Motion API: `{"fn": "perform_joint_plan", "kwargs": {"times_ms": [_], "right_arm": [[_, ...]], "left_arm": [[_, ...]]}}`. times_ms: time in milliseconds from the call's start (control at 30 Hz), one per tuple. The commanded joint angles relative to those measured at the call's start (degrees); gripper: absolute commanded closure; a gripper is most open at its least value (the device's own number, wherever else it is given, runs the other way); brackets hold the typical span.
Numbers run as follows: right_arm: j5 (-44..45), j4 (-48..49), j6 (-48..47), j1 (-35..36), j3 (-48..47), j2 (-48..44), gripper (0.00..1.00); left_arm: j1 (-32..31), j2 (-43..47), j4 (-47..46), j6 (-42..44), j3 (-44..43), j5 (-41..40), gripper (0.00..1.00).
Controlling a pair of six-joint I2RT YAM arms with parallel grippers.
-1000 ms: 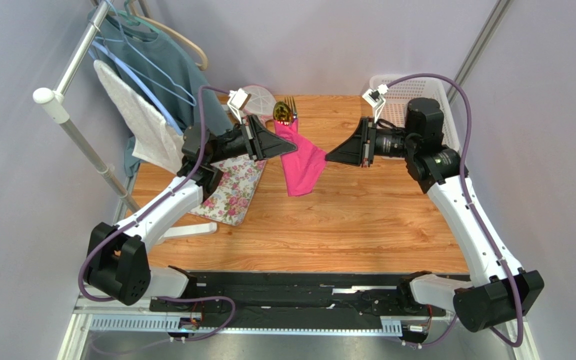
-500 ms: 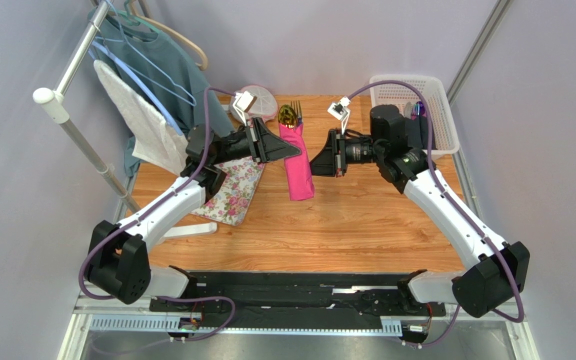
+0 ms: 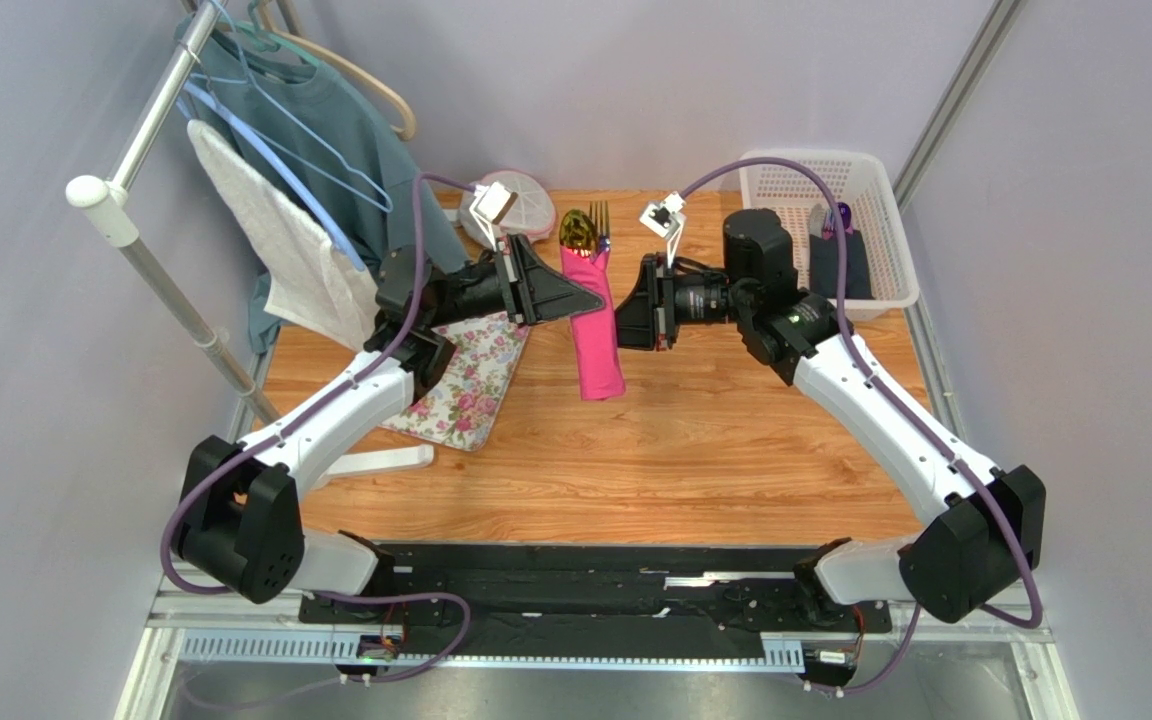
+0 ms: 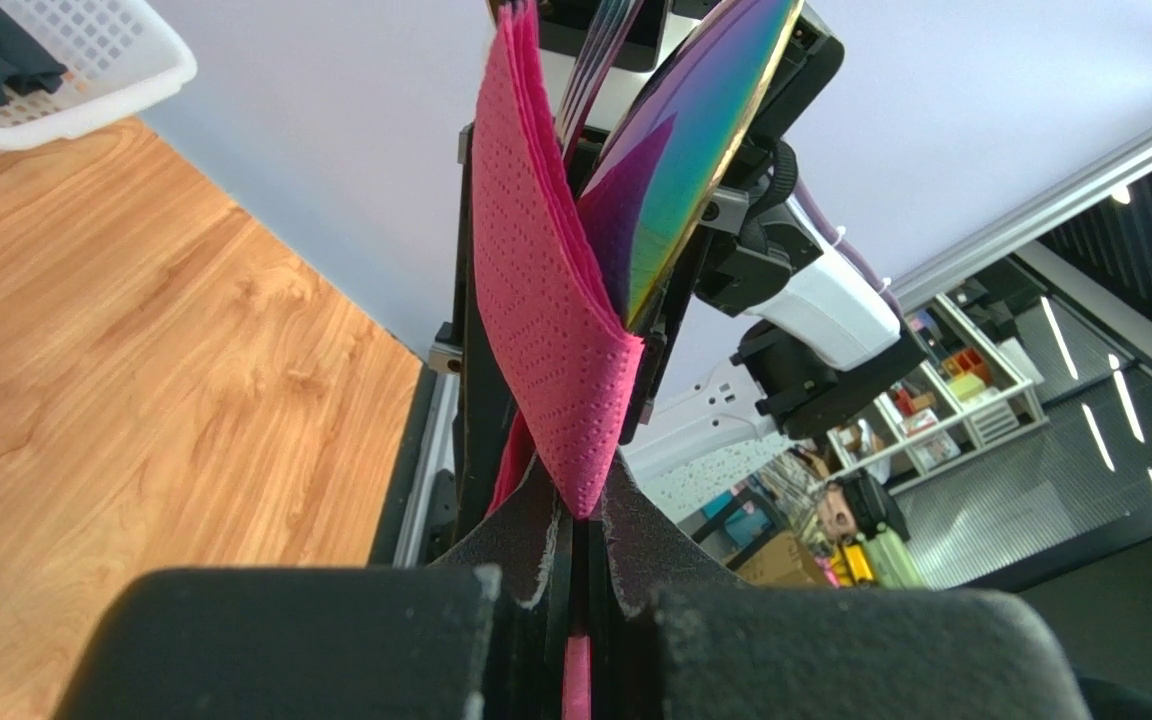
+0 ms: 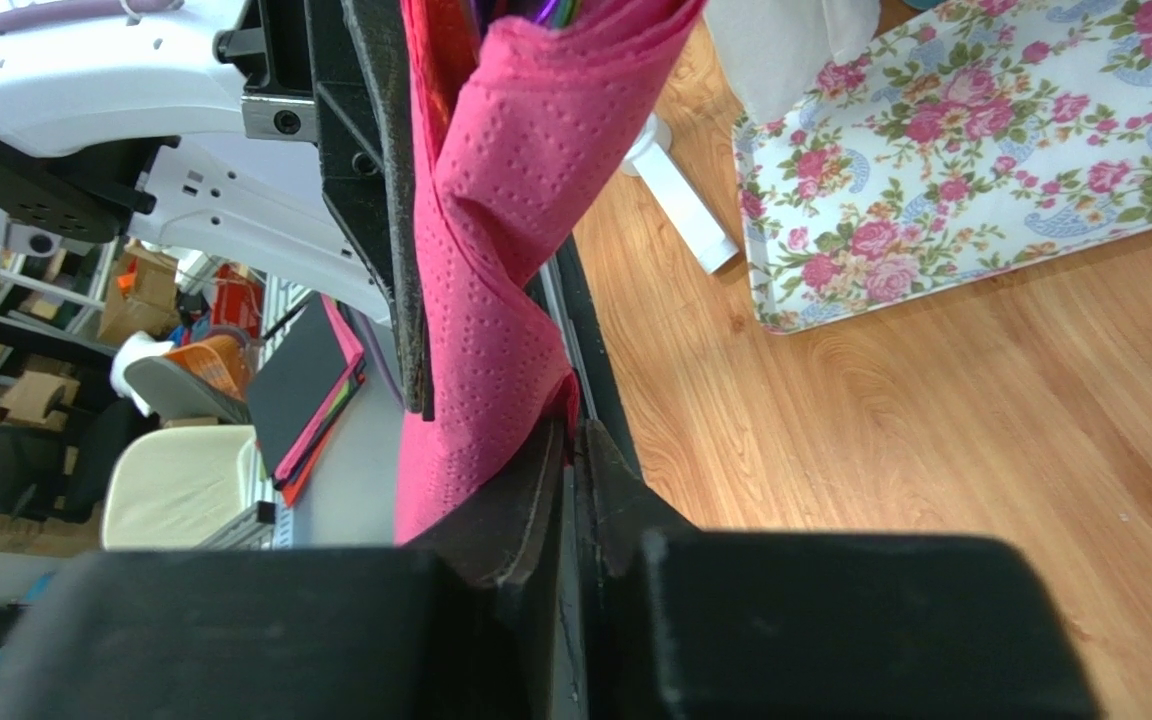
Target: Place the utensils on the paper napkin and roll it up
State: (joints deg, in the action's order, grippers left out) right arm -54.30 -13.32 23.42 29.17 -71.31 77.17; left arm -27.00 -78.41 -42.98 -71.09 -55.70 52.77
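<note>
The magenta paper napkin [image 3: 597, 333] is folded into a narrow strip held above the table between both grippers. The gold spoon [image 3: 579, 230] and fork [image 3: 599, 219] stick out of its far end. My left gripper [image 3: 591, 302] is shut on the napkin's left side, and the left wrist view shows the fold [image 4: 552, 300] pinched at the fingertips [image 4: 585, 518], with the spoon's shiny bowl [image 4: 695, 135] beside it. My right gripper [image 3: 621, 321] is shut on the right side, and the right wrist view shows the napkin [image 5: 500, 255] clamped at its tips [image 5: 575, 435].
A floral cloth [image 3: 470, 375] lies on the table to the left, also seen in the right wrist view [image 5: 988, 150]. A white basket [image 3: 838, 177] with dark items stands at the back right. A rack with a white towel [image 3: 274, 240] and hangers stands at the left. A round white object [image 3: 518, 194] sits at the back.
My right gripper has swung left to the napkin, bringing its right side over. The napkin has gone from a wide hanging sheet to a narrow strip. The left gripper has hardly moved.
</note>
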Motion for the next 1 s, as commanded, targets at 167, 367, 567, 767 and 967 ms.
{"fn": "perform_joint_plan", "kwargs": {"times_ms": [167,367,567,767,967], "right_arm": [[8.9,-17.2,-9.6,-8.9,-8.4,-4.0,0.57],[14.1,-28.2,-12.2,-12.3,-16.1,-6.2,0.43],[14.9,-25.4,-6.4,-7.7,-13.2,-9.5,0.4],[19.1,-23.4,-3.8,-1.8,-11.3,-6.1,0.3],[22.0,-19.1,-1.2,1.8,-9.6,-3.9,0.28]], "left_arm": [[1.7,0.3,3.9,6.3,-1.9,-2.5,1.0],[3.2,-0.3,13.4,12.5,-3.3,-5.7,1.0],[3.3,-1.7,17.5,14.4,-5.4,-7.3,1.0],[3.2,-1.4,18.5,14.1,-6.2,-7.5,1.0],[2.9,-0.6,19.4,13.6,-5.9,-7.7,1.0]]}}
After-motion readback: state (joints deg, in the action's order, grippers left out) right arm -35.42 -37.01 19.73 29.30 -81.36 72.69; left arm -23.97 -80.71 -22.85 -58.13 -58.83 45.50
